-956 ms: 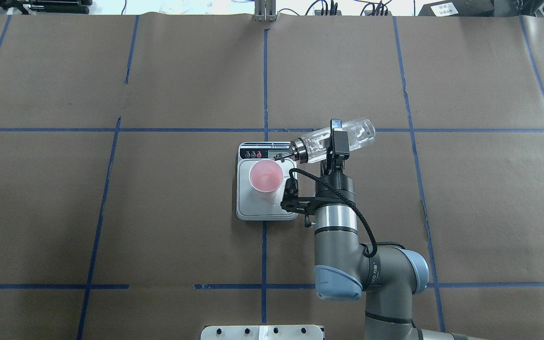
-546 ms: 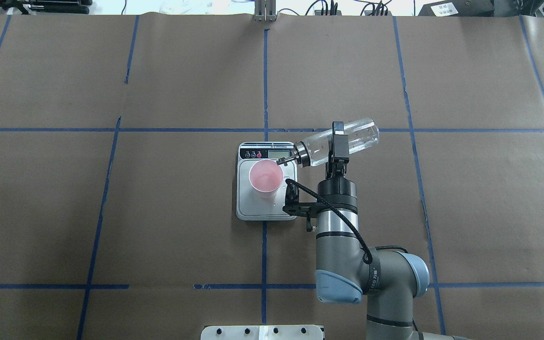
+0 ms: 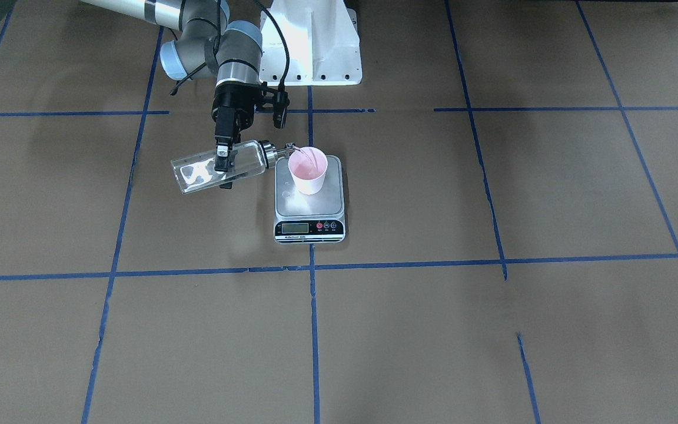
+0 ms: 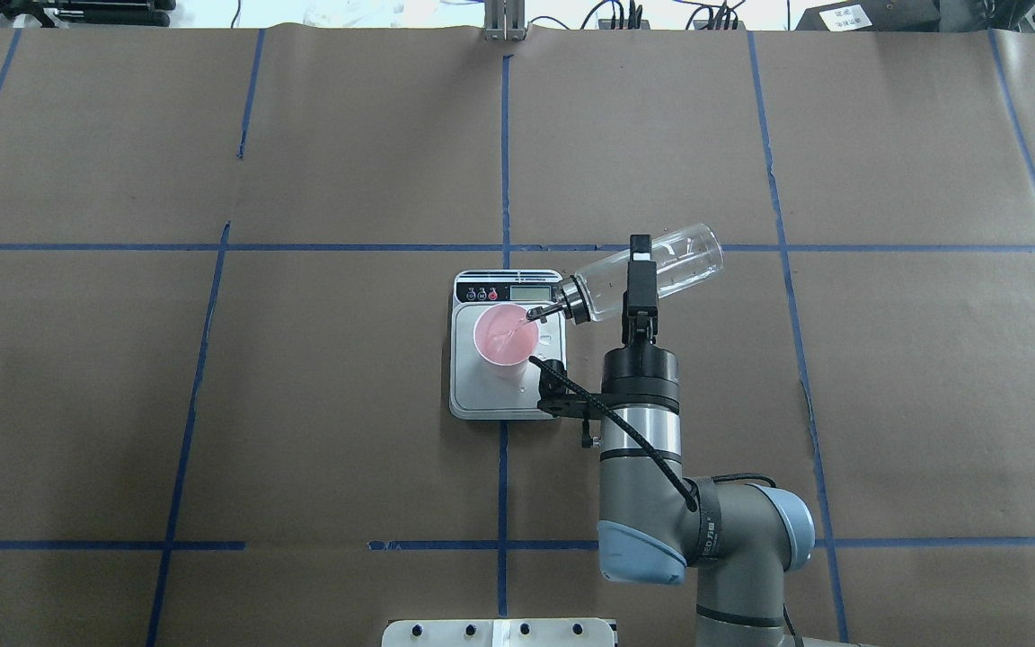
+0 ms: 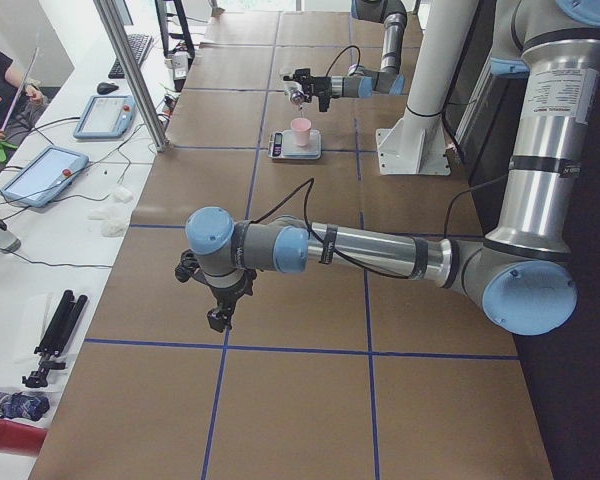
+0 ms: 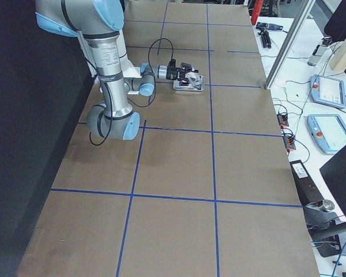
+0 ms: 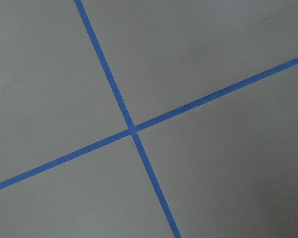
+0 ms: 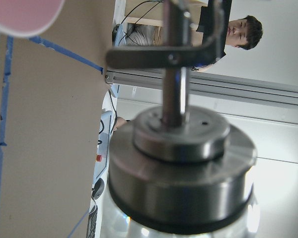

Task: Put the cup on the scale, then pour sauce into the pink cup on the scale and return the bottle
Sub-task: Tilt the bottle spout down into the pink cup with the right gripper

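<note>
The table (image 4: pixel 302 404), papered brown with a grid of blue tape (image 4: pixel 504 135), carries the scale (image 4: pixel 504 395) near its middle. The scale's display strip is on the side away from the robot.

The left arm (image 5: pixel 360 250) stretches high over the table, well apart from the scale toward the robot's left end. Its left gripper (image 5: pixel 218 318) points down over bare paper. I cannot tell whether its fingers are spread or closed.

The right arm (image 4: pixel 643 449) reaches in just to the right of the scale. Its right gripper (image 4: pixel 641 270) is clamped across the glass body of the bottle (image 4: pixel 684 256), 1 finger on each side. It holds the bottle tipped far over beside the scale's right edge, cap end toward the scale.

The cup (image 4: pixel 506 337) stands upright on the scale's steel platform. The spout (image 4: pixel 543 312) reaches over the cup's rim. Clear sauce (image 3: pixel 198 172) shows inside the glass, and a thin stream runs from the spout into the cup.
</note>
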